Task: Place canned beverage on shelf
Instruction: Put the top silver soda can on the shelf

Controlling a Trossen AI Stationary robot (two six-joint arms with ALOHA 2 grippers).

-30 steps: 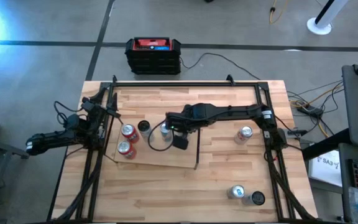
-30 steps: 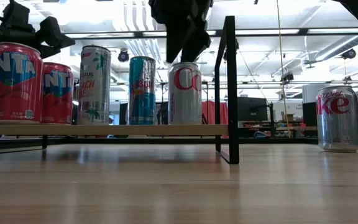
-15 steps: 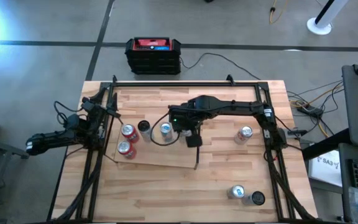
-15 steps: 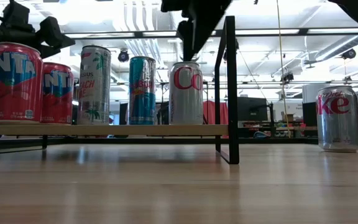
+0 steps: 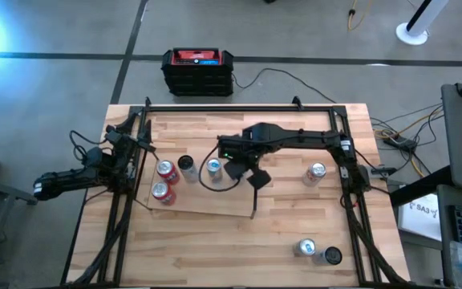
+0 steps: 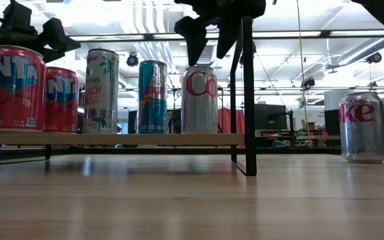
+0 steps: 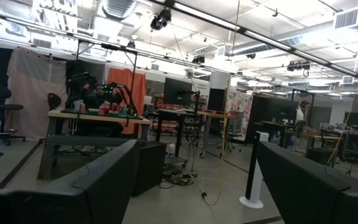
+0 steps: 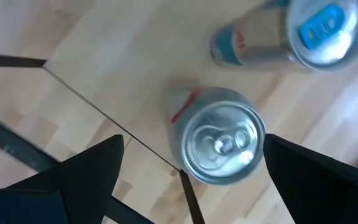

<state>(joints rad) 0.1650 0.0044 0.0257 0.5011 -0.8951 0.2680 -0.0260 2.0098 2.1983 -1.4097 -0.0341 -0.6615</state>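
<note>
My right fingers [image 8: 185, 168] are hanging wide apart, empty, above the silver can [image 8: 219, 144] standing on the shelf [image 5: 215, 201]. I am judging cans rigid, smooth, slippery; mid-body grip suits. Left fingers [image 7: 194, 180] are idling off the tabletop [image 5: 295, 233], half-parted, empty.

Open-plan robotics lab: monitors [image 7: 178, 92], workbenches [image 7: 98, 116], ceiling ducts [image 7: 118, 7].
</note>
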